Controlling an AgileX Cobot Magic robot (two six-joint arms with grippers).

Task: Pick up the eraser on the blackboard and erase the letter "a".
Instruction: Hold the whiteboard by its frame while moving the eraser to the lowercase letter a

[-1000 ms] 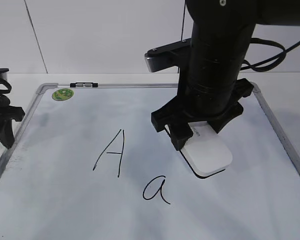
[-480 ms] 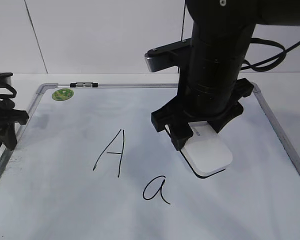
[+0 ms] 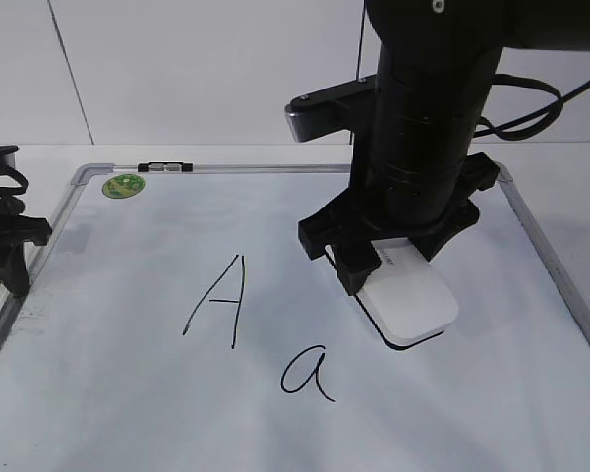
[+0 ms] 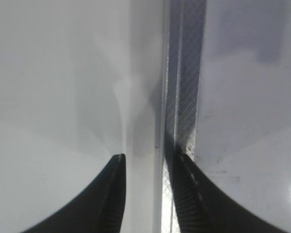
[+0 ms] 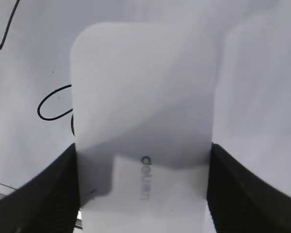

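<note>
The white eraser (image 3: pixel 413 303) lies on the blackboard (image 3: pixel 128 393), right of centre. My right gripper (image 3: pixel 393 258) stands over its far end, and in the right wrist view (image 5: pixel 143 194) both fingers press the eraser's (image 5: pixel 143 97) long sides. The letter "a" (image 3: pixel 307 374) is written just in front-left of the eraser, a short gap away; part of its loop (image 5: pixel 53 104) shows beside the eraser. My left gripper (image 3: pixel 5 251) hangs at the board's left edge, its jaws (image 4: pixel 148 165) slightly apart and empty over the metal frame (image 4: pixel 184 97).
A capital "A" (image 3: pixel 219 300) is written left of the "a". A green round magnet (image 3: pixel 124 185) and a black-and-white clip (image 3: pixel 164 167) sit at the board's far left corner. Cables hang behind the right arm.
The left gripper has shifted slightly at the board's left edge. The right gripper and eraser have barely moved.
</note>
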